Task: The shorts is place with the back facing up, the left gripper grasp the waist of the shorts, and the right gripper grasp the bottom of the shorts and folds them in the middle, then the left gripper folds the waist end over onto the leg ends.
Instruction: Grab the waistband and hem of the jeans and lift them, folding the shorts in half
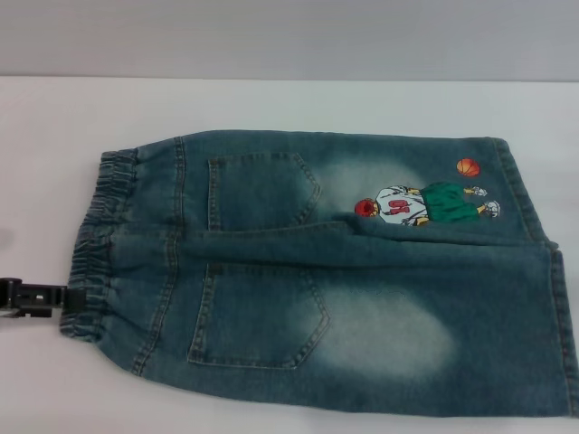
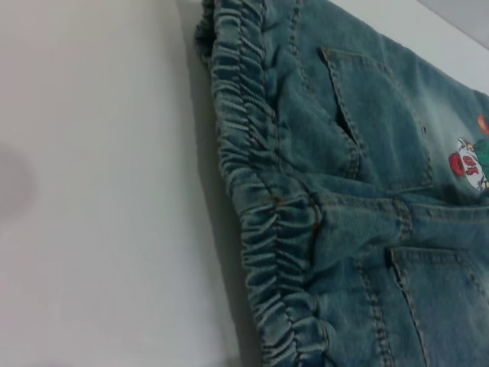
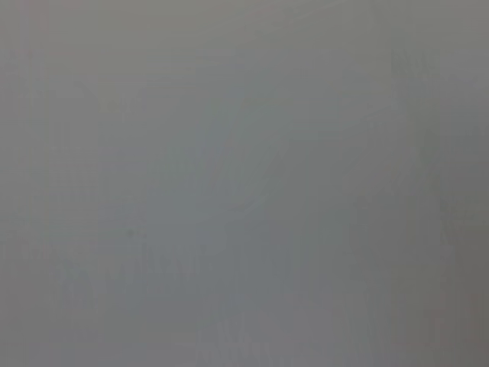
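While the right wrist view gives only a flat grey blur with nothing to make out in it, the head view and left wrist view both show the shorts (image 1: 335,271) lying flat on the white table (image 1: 271,99), back side up with both rear pockets showing. The right gripper appears in no view. The near right corner of the shorts runs off the head view's edge, so the hem of the nearer leg is cut off there. The garment's long axis runs side to side across the table: the elastic waistband (image 1: 95,240) points toward the robot's left and the leg ends toward its right, with a cartoon basketball-player print (image 1: 421,203) on the farther leg near its hem. The left gripper (image 1: 41,297) sits at the near corner of the waistband, its dark tip touching the gathered denim, but whether its fingers are parted or closed on the cloth cannot be told; its own wrist view shows none of them, only the ruffled waistband and the pockets beyond
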Controlling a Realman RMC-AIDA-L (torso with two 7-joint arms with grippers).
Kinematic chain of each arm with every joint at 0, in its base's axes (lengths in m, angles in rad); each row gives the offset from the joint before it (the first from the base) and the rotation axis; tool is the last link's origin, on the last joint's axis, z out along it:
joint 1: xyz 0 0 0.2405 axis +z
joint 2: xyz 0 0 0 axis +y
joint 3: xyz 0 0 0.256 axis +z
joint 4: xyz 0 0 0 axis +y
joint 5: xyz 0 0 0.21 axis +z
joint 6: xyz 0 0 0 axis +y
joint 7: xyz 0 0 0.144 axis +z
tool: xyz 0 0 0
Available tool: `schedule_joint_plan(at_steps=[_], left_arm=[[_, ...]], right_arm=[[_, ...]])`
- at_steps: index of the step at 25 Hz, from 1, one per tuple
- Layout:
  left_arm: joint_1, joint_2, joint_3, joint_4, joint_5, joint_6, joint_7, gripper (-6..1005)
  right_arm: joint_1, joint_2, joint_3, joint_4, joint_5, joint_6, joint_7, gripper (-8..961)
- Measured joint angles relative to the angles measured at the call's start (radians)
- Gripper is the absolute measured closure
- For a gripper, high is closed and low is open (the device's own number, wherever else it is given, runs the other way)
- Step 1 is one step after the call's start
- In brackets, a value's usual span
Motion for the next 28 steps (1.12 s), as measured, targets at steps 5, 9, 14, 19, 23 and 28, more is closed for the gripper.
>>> schedule_joint_plan(at_steps=[5,9,14,19,23,28], left_arm=[[-0.008,0.000,0.000,-0.001,0.018,-0.006,-0.002,190],[-0.024,-0.006,0.000,-0.011,0.055,-0.012,-0.003,190],[-0.034,-0.011,0.000,-0.015,0.062,-0.011,0.000,191],[-0.035,-0.012,0.000,-0.015,0.063,-0.008,0.000,192],[-0.035,-0.012,0.000,-0.015,0.068,-0.006,0.001,192],[-0.035,-0.015,0.001,-0.015,0.074,-0.004,0.001,193]], right_arm=[[0.000,0.000,0.000,-0.002,0.000,0.000,0.000,386],[0.000,0.000,0.000,-0.003,-0.001,0.000,0.000,386],[0.000,0.000,0.000,-0.005,-0.002,0.000,0.000,386],[0.000,0.000,0.000,-0.002,-0.002,0.000,0.000,385],[0.000,0.000,-0.001,-0.001,-0.002,0.000,0.000,385],[-0.001,0.000,-0.012,0.000,-0.002,-0.002,0.000,385]])
